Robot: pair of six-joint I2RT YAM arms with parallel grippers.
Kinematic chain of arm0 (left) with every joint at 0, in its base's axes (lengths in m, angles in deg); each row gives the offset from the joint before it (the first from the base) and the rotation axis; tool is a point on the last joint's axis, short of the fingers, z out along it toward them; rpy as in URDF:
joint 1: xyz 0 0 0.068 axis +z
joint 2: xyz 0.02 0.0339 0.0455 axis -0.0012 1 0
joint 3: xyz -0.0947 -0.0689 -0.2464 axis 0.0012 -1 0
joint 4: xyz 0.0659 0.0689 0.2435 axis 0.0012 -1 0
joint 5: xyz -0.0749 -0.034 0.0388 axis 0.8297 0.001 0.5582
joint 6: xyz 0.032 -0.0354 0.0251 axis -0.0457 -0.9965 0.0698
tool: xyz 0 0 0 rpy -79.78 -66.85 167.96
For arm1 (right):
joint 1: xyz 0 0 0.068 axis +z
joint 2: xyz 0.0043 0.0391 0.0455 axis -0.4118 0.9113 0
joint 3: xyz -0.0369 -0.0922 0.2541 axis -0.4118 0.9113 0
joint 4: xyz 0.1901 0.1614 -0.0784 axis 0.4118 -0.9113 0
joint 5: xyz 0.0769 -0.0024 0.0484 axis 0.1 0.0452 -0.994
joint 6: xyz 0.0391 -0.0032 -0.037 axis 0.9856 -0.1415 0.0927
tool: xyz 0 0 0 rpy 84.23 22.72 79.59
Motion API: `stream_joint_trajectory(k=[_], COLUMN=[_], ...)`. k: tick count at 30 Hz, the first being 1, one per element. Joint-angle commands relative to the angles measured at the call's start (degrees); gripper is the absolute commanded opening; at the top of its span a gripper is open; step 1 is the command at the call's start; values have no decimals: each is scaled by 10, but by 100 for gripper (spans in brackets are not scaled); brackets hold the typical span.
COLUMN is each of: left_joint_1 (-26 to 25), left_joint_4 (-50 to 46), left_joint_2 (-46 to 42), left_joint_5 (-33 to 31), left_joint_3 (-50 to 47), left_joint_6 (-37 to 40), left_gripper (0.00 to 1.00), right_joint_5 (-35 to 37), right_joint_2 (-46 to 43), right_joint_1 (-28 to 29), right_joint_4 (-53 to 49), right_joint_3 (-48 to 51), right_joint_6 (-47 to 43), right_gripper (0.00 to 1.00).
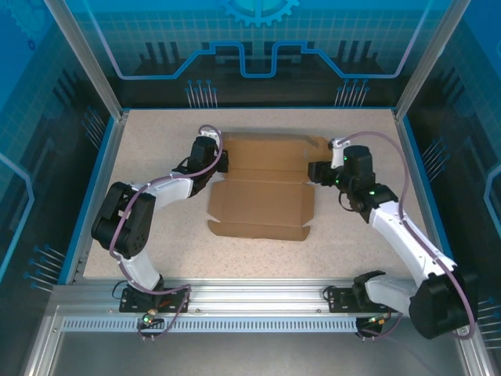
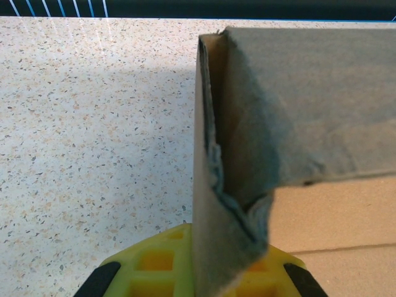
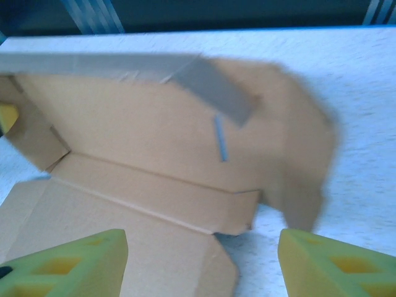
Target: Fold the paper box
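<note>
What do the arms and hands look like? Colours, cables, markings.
The left arm and right arm have white links, black joint housings, a lilac cable looping along each. The left hand and right hand are black, with yellow fingers moulded as an open lattice. Green lights glow on the right arm. No legible markings.

Showing plain brown on paper box [image 1: 262, 196]; yellow on right gripper [image 3: 201, 235] fingers [image 3: 68, 263]; speckled beige on table [image 1: 156, 149]; blue on walls [image 1: 258, 47].

The right gripper [image 3: 201, 263] has its yellow fingers [image 3: 74, 263] spread wide apart. Beyond them lies the box [image 3: 154, 130], blurred, with its back wall raised, on the speckled table [image 3: 371, 124].
</note>
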Motion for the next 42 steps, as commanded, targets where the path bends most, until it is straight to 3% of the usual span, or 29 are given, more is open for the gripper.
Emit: stream_joint_trajectory(k=[1,6,10,16,22,42], left_joint_1=[-1,-2,-2,-2,-2,-2], left_joint_4=[11,14,16,19,16,12], left_joint_2=[-25,-28,-28,-28,-28,-27], left_joint_5=[-3,2,5,11,13,19], left_joint_3=[-1,-2,-3,-3,-2,-3], left_joint_6=[-5,-8,-13,-20,-21,-19], left_gripper=[0,0,0,0,0,0], right_joint_5=[36,-15,-82,-203,-279,-329], right_joint_2=[-8,55,150,258,278,264], right_joint_1=[-66,-186,-214,-209,-184,-122], right_joint_4=[-66,-48,-16,16,18,19], right_joint_3=[-38,-51,-78,-119,-116,-116], right_joint_6=[-2,41,25,-16,-69,-166], right_gripper=[63,62,62,59,59,60])
